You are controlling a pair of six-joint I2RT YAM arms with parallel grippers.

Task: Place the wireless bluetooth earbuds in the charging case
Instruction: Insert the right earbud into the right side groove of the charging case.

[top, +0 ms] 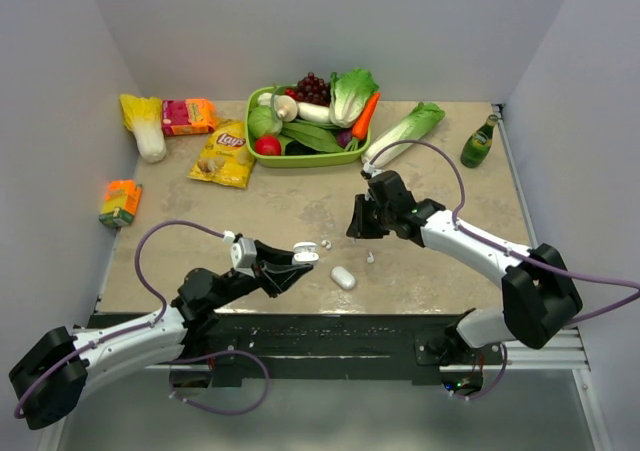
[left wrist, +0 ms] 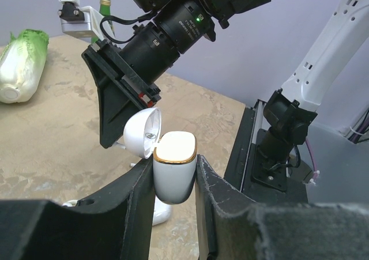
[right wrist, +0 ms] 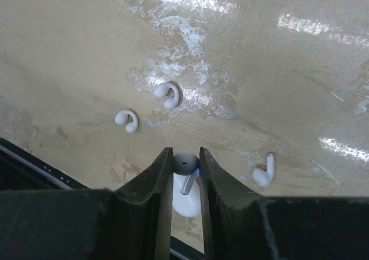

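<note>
The left gripper (left wrist: 174,165) is clamped on the open charging case (left wrist: 174,182) near the table's (right wrist: 86,52) near edge, while the right gripper (right wrist: 185,156) pinches one stemmed earbud (right wrist: 185,199) above three loose earbuds (right wrist: 263,172) lying mid-table.

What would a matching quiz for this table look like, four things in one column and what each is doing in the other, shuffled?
Column one:
1. left gripper
2. right gripper
3. closed white case
4. green bottle

Column two:
A. stands at the back right corner of the table
B. clamps an earbud
C. lies near the table's front edge
D. clamps the open charging case

Pairs: 1-D, 2-B, 3-C, 4-A
</note>
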